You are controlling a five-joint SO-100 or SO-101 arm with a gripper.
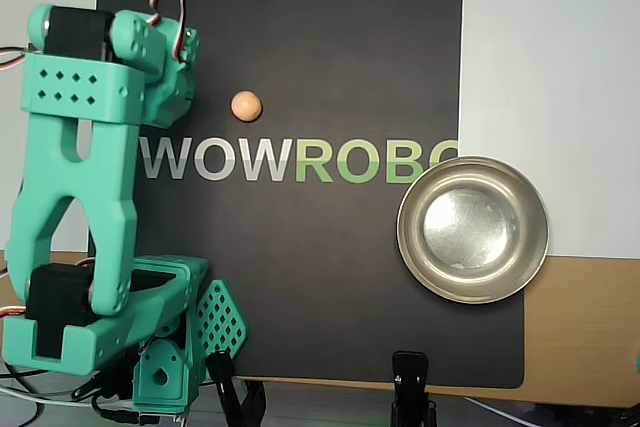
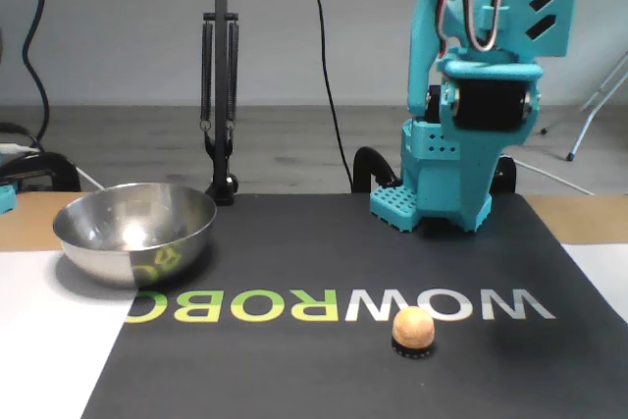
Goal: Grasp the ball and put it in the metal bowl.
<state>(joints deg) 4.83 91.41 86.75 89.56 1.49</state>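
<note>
The small peach-orange ball [image 1: 246, 105] rests on the black mat just above the printed letters; in the fixed view the ball [image 2: 413, 326] sits on a small dark ring. The shiny metal bowl [image 1: 472, 229] stands empty at the mat's right edge, and in the fixed view the bowl [image 2: 134, 232] is at the left. The teal arm [image 1: 80, 177] reaches up the left side, with its wrist end [image 1: 160, 57] left of the ball and apart from it. In the fixed view the gripper hangs a short way above the mat. The gripper's fingers do not show clearly.
The black mat [image 1: 300, 277] carries large printed letters. White sheet [image 1: 550, 67] lies to its right in the overhead view, brown board [image 1: 585, 327] below it. Two black clamps [image 1: 413, 387] grip the near edge. A lamp stand [image 2: 221, 95] rises behind the bowl.
</note>
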